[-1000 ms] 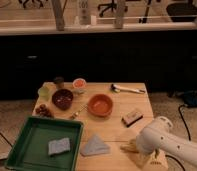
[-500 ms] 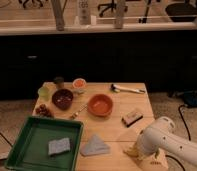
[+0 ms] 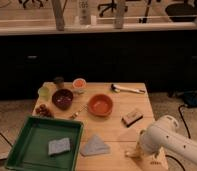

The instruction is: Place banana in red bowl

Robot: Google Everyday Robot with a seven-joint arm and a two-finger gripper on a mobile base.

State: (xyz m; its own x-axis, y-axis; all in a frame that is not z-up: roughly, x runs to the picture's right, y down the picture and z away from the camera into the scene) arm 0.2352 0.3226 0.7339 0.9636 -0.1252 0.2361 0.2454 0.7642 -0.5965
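moved: gripper edges right onto banana, front edge of table
grip: cannot tell
red bowl: well apart, mid-table

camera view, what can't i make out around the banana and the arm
The gripper, at the table's front edge, right of the grey cloth: largely hidden by the white arm in the camera view.
The banana: only a pale sliver shows by the gripper; held or not, cannot tell.
The white arm: cut off by the right and bottom edges.
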